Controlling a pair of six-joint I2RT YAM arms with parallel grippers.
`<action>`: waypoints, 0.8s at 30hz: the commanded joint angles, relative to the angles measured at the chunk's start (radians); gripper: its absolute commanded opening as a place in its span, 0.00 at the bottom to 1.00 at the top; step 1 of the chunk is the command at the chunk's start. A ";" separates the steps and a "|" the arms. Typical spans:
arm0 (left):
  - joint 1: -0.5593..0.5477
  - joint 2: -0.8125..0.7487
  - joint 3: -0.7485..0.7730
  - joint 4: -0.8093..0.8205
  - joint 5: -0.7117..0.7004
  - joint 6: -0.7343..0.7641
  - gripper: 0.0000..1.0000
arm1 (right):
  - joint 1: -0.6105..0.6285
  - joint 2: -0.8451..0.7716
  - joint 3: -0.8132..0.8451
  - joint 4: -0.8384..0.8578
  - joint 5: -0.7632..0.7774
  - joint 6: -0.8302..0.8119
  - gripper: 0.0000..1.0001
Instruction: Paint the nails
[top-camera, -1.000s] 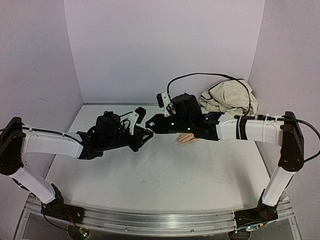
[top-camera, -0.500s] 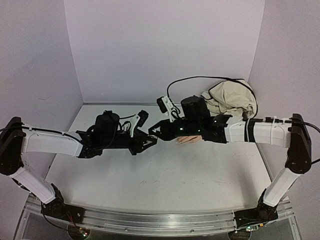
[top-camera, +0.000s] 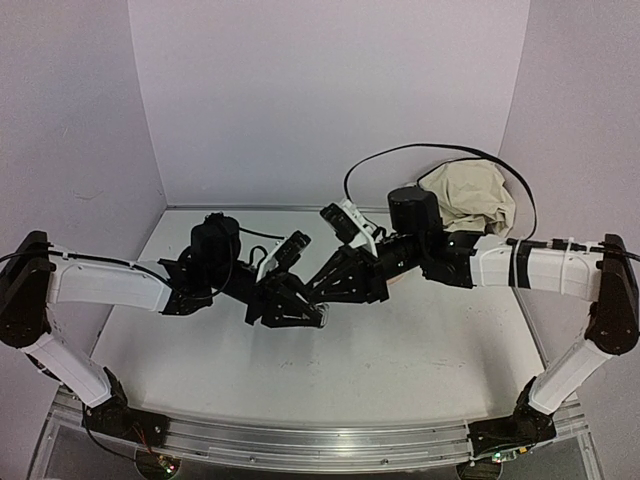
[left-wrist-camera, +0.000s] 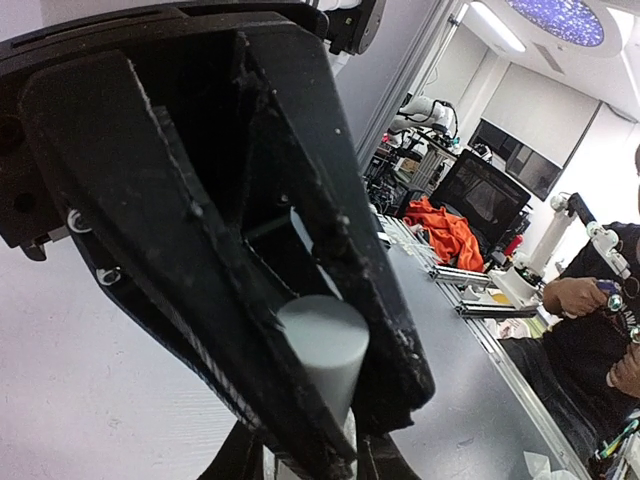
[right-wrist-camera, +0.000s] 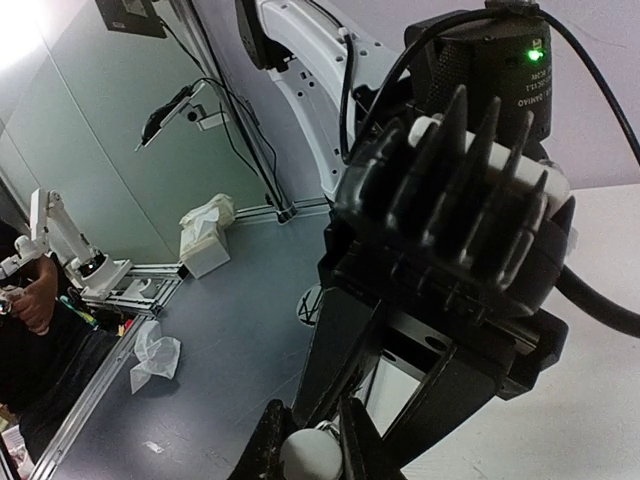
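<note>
At mid-bench the left gripper clenches the small whitish bottle while the right gripper pinches its cap (uncapping, I judge), so a steady twist-and-lift comes next, with the nails hidden behind the right arm near the beige sleeve at the far-right corner.

Your left arm and right arm wear white shells on the long links, with black joints and wrists. A black cable loops above the right one, and dark bands ring its forearm. The left tool has matte black, scuffed fingers with silver screws. A green light glows on the right tool's finned wrist housing.
</note>
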 joint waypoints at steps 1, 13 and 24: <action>0.005 -0.008 0.051 0.126 -0.189 -0.009 0.00 | 0.040 -0.034 -0.033 0.062 0.045 -0.053 0.00; 0.004 -0.145 -0.041 -0.153 -0.930 0.259 0.00 | 0.030 -0.056 0.014 -0.029 0.590 0.098 0.48; 0.004 -0.119 -0.046 -0.178 -1.172 0.327 0.00 | 0.039 0.061 0.124 -0.071 0.974 0.426 0.65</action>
